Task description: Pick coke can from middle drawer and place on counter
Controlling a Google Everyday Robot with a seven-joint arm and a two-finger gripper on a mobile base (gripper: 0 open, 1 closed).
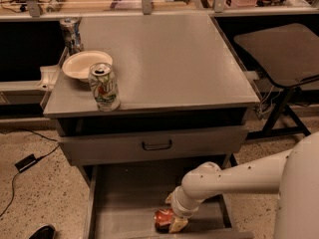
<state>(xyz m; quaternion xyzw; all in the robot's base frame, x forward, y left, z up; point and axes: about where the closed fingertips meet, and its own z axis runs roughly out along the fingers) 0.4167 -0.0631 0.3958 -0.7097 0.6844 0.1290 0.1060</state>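
Observation:
The red coke can (162,219) lies on its side on the floor of the open middle drawer (124,193), near the drawer's front edge. My gripper (174,222) reaches down into the drawer from the right on a white arm, and its fingers sit at the can's right end, against it. The grey counter (169,59) is the flat top of the cabinet above.
A white-and-green soda can (104,86) stands at the counter's front left, beside a white plate (85,63). A silvery-blue can (70,32) stands at the back left. The drawer front with a black loop handle (157,145) is shut above. A chair (281,49) stands right.

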